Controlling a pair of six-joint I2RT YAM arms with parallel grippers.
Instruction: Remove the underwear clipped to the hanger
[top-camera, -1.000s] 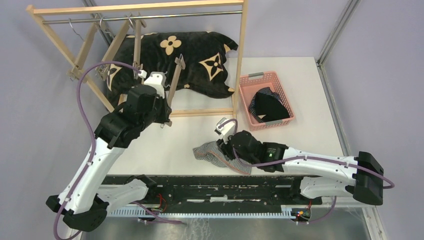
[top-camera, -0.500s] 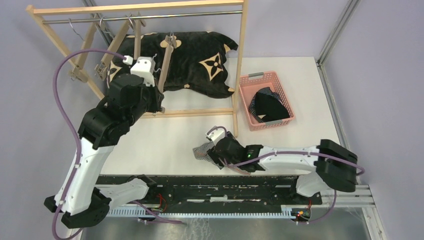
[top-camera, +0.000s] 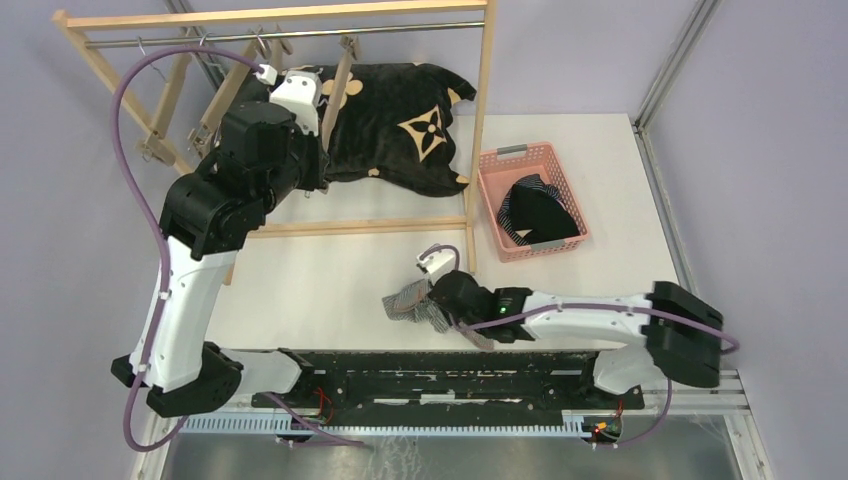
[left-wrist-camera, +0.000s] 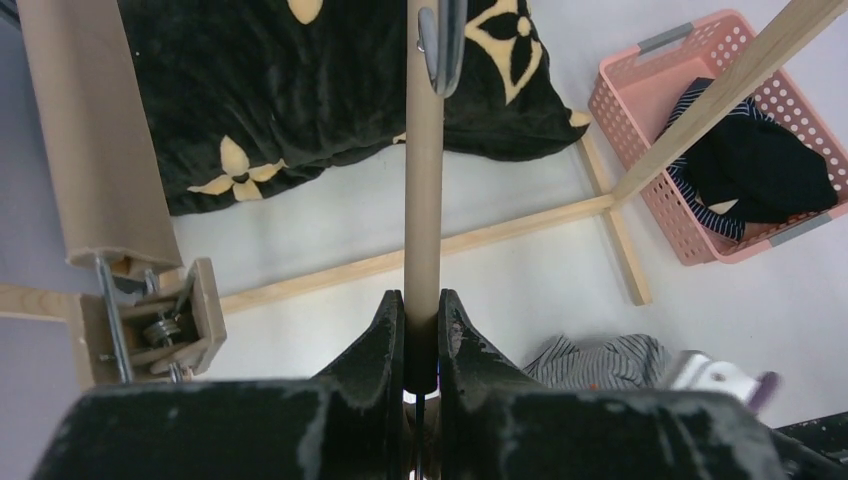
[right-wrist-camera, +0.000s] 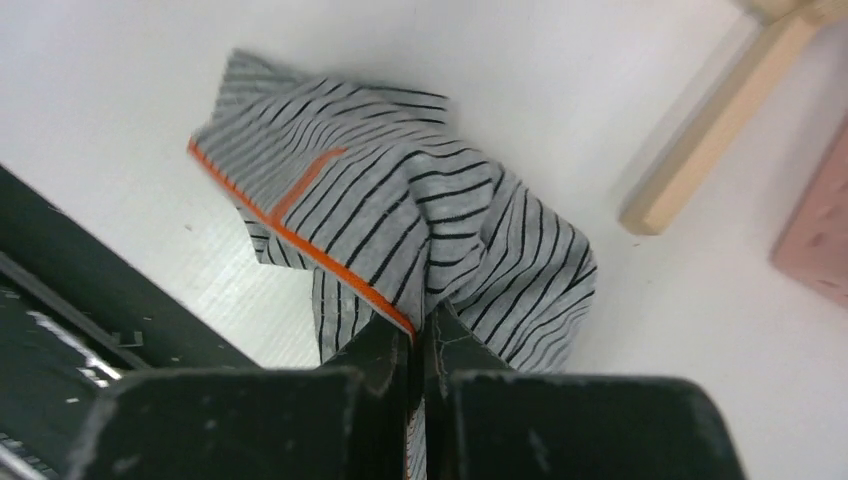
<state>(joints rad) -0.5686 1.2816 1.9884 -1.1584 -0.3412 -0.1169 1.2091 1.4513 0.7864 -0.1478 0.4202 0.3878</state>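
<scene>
Lifting the grey striped underwear from the counter's near edge goes best straight up before swinging toward the pink basket. The right pincer is closed tight on its fold, and the left pincer clamps the hanger bar.

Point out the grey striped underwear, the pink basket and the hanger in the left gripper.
grey striped underwear (right-wrist-camera: 400, 220), right wrist view, middle of the crumpled cloth.
pink basket (top-camera: 491, 195), top view, its left wall.
hanger (left-wrist-camera: 423, 200), left wrist view, middle of its wooden bar.
</scene>
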